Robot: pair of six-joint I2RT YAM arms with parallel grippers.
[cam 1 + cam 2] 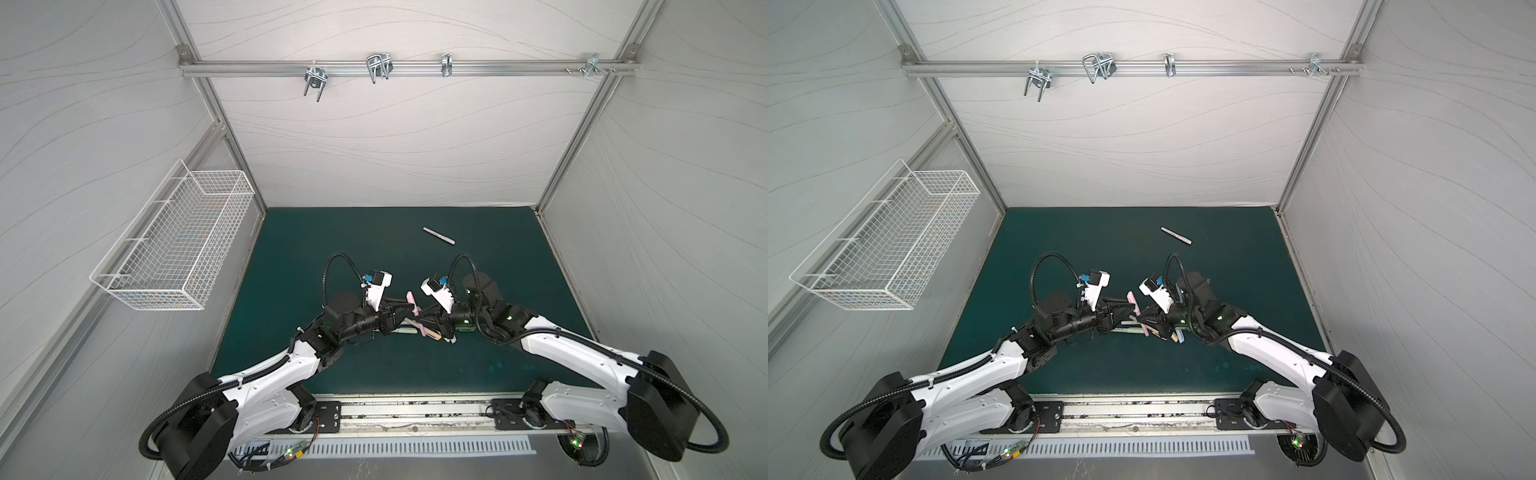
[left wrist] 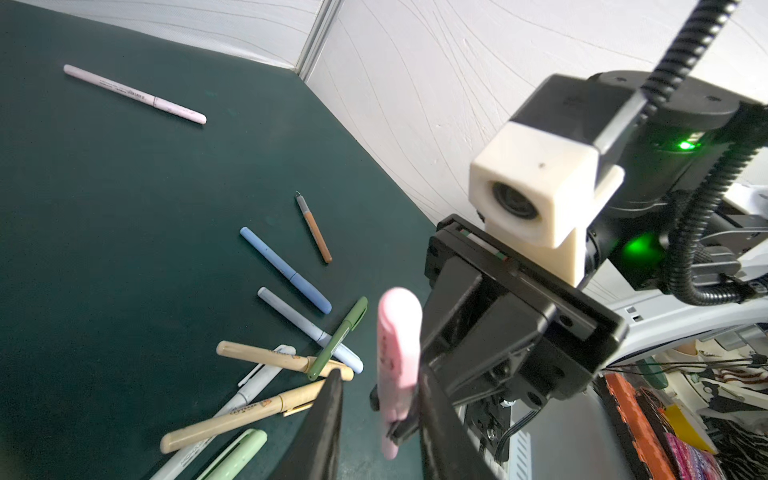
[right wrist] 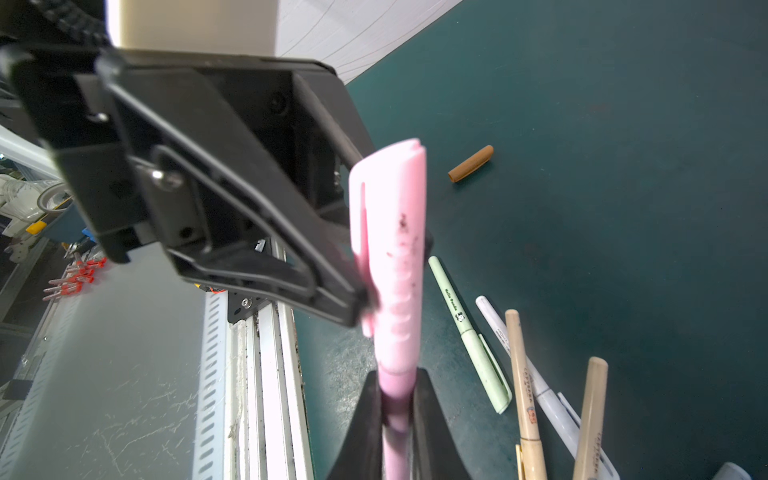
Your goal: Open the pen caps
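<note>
A pink pen with its pink cap [image 3: 392, 249] on stands upright above the green mat. My right gripper [image 3: 397, 386] is shut on the pen's body just below the cap. My left gripper [image 2: 380, 376] reaches in from the opposite side, its jaws open on either side of the cap [image 2: 397, 353]. One finger touches the cap and the other stands a little off it. In both top views the two grippers meet at the pink pen [image 1: 410, 300] [image 1: 1133, 300] mid-mat. Several capped pens [image 2: 286, 270] lie in a loose pile beneath.
A loose brown cap [image 3: 471, 163] lies on the mat, and a brown uncapped pen [image 2: 314, 228] lies apart from the pile. One pale pink pen [image 1: 439, 236] rests alone toward the back. A white wire basket [image 1: 174, 245] hangs on the left wall.
</note>
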